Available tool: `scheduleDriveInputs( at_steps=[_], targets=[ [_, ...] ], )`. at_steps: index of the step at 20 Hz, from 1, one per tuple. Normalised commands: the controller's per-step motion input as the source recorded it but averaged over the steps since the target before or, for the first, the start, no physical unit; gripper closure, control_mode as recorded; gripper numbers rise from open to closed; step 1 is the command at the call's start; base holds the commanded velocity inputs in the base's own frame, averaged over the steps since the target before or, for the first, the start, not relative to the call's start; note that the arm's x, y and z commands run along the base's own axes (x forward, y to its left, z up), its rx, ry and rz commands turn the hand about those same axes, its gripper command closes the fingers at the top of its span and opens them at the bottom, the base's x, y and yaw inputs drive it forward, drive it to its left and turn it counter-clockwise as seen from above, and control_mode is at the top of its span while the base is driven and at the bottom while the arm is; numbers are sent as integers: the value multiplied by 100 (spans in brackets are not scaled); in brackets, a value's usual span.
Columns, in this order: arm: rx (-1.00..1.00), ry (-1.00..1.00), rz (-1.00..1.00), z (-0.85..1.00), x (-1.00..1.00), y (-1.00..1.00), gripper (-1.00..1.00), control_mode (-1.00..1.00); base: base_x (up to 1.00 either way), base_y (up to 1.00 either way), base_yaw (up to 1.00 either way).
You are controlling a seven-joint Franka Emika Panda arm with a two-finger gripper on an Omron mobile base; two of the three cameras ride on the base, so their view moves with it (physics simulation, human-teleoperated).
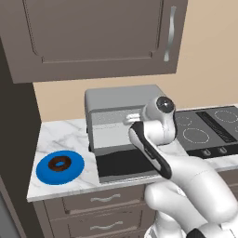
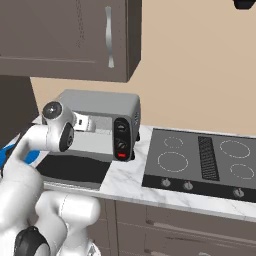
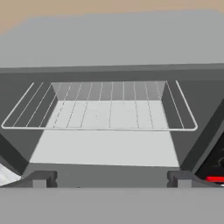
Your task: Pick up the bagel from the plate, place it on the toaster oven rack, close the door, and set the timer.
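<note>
The dark brown bagel (image 1: 66, 163) lies on the blue plate (image 1: 44, 173) at the left of the marble counter, far from my hand. Right of the plate stands the grey toaster oven (image 1: 122, 100), its door (image 1: 122, 163) folded down flat on the counter. My gripper (image 3: 110, 180) is open and holds nothing. It hovers at the oven's mouth and looks straight in at the wire rack (image 3: 100, 114), which is bare. From the right base view the hand (image 2: 88, 123) sits just in front of the cavity, above the dark door (image 2: 75, 170).
The oven's control knobs and a red button (image 2: 121, 142) are on the right end of its front face. A black cooktop (image 2: 200, 160) lies right of the oven. Wall cabinets (image 1: 93, 32) hang above and drawers (image 1: 104, 200) run below the counter edge.
</note>
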Motion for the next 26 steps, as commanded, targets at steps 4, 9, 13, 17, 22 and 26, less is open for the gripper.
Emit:
scheduleDriveInputs(
  at_steps=[4,9,13,17,22,26],
  targets=[
    [0,-11,0,-31,22,10,-100,-100,0,0,0],
    [0,0,0,-1,21,7,-100,-100,0,0,0],
    [0,0,0,0,23,2,-100,-100,0,0,0],
    [0,0,0,-1,20,0,-100,-100,0,0,0],
    [0,0,0,-10,15,0,-100,-100,0,0,0],
    [0,0,0,-11,21,0,-100,-100,0,0,0]
  ],
)
